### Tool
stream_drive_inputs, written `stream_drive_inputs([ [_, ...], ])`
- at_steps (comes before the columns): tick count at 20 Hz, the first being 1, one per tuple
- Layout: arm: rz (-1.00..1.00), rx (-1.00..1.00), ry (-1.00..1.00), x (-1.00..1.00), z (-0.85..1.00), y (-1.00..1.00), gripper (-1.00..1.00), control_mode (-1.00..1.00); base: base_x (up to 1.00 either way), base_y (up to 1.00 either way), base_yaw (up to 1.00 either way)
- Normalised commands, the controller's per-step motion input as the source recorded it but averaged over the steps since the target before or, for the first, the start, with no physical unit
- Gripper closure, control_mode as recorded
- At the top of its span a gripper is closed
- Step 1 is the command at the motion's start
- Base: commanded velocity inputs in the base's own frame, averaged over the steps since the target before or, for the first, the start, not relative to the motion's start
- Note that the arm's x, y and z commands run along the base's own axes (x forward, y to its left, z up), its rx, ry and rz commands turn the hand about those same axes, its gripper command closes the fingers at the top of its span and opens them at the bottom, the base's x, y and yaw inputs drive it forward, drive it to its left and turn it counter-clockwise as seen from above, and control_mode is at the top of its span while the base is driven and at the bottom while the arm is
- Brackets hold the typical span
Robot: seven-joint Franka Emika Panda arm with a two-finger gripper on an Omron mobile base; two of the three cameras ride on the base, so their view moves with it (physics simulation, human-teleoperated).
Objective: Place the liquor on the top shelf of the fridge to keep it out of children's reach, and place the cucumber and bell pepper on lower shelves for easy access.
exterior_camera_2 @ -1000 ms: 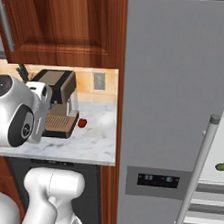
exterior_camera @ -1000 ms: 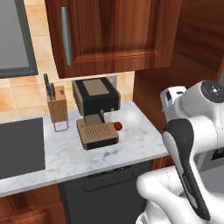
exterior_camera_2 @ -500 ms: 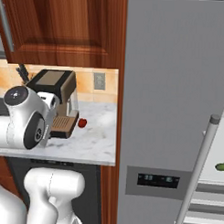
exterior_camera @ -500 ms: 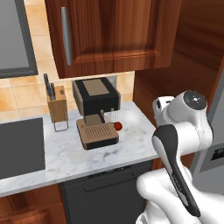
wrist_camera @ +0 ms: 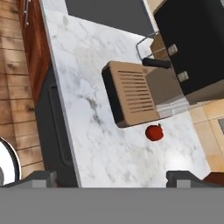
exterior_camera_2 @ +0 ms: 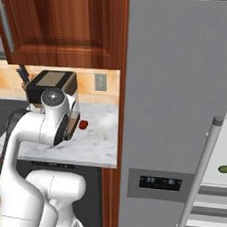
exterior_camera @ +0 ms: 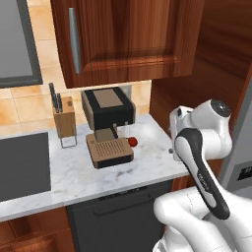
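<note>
Bell pepper [wrist_camera: 154,132] beside coffee machine [wrist_camera: 144,89]; cucumber [exterior_camera_2: 224,169] inside fridge [exterior_camera_2: 181,90].

Bell pepper [wrist_camera: 154,132] glossy red. Tabletop [wrist_camera: 94,127] white marble, grey veining. Coffee machine [exterior_camera: 107,110] black with tan top and slatted tan tray. Fridge [exterior_camera_2: 176,89] plain grey, dark dispenser panel. Cucumber [exterior_camera_2: 224,169] dark green. Cabinets [exterior_camera: 128,39] reddish-brown wood grain.
</note>
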Motion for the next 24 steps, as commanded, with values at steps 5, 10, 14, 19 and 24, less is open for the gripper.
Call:
stream_drive_inputs([
  [5,0.00,0.01,0.00,0.45,-0.24,0.08,-1.00,-1.00,0.00,0.00,0.00],
  [10,0.00,0.00,0.02,0.49,-0.26,0.02,-1.00,-1.00,0.00,0.00,0.00],
  [14,0.00,0.00,0.04,0.49,-0.22,0.00,-1.00,-1.00,0.00,0.00,0.00],
  [19,0.00,0.00,0.03,0.49,-0.25,0.00,-1.00,-1.00,0.00,0.00,0.00],
  [24,0.01,0.00,0.08,0.49,-0.20,0.00,-1.00,-1.00,0.00,0.00,0.00],
])
